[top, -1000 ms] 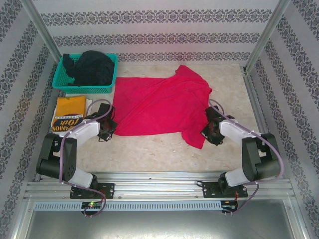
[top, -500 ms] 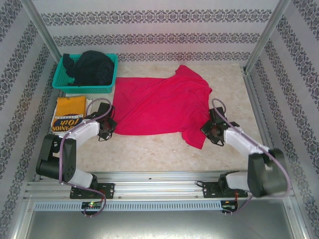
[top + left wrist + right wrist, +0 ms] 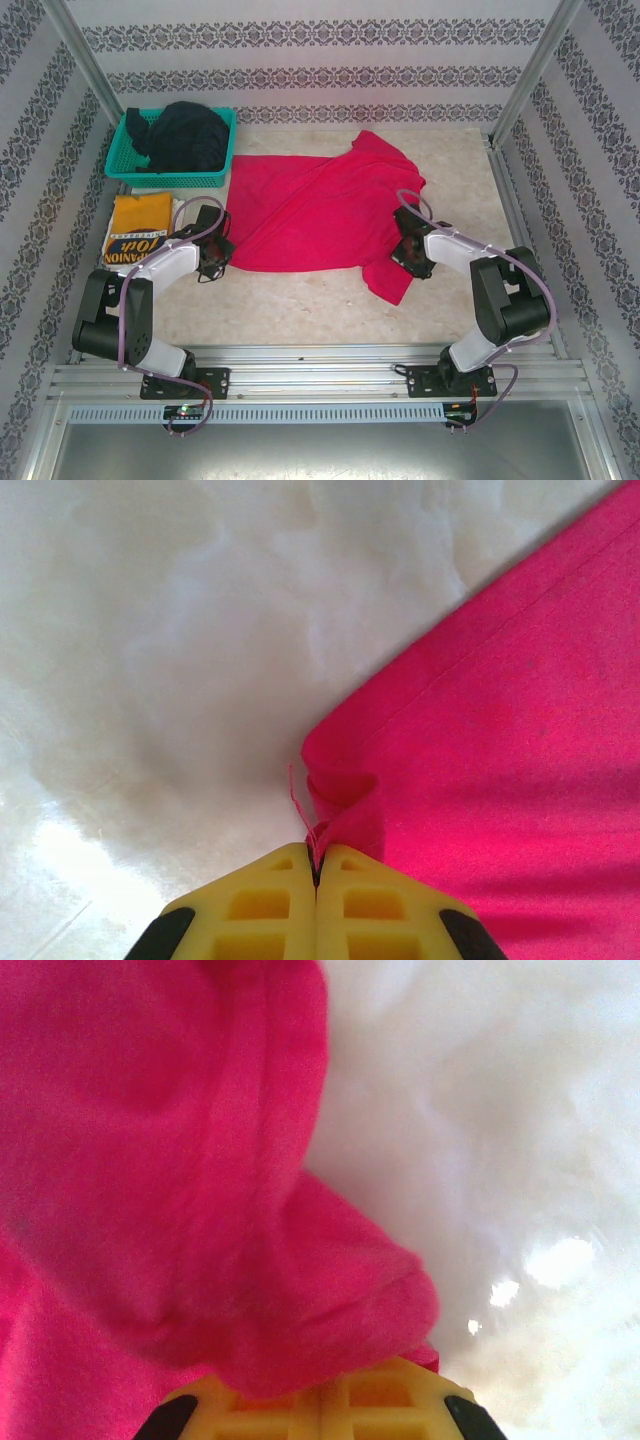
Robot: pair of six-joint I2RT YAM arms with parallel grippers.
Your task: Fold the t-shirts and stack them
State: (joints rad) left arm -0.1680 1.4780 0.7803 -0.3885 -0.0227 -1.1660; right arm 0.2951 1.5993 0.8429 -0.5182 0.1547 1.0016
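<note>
left pincer (image 3: 316, 868): yellow fingers pressed together. i see a small tuck of red cloth and a loose thread nipped in the seam between the tips. clamped on the shirt.
right pincer (image 3: 322, 1392): fingers together as well, with red cloth bunched over the tips and spilling forward from them. i read it as clamped on the shirt, though the fold hides the exact bite.
red t-shirt (image 3: 320, 215): spread across the middle of the table (image 3: 300, 305), mostly flat. the upper right part is rumpled and a flap hangs down toward the near edge on the right.
shirt vs left pincer: its near left corner sits in the left tips. from the left wrist the hem runs away up and to the right, with bare table to the left of it.
shirt vs right pincer: the right pincer is at the shirt's right side, over the cloth, just above the hanging flap. from the right wrist the cloth lies ahead and to the left, with pale table to the right.
yellow t-shirt (image 3: 140, 228): folded, yellow lettering on a dark panel up, on the table's left side, just beside the left arm and apart from the red one.
dark t-shirts (image 3: 185, 135): heaped in the teal basket (image 3: 170, 180) at the far left corner, well apart from both pincers.
</note>
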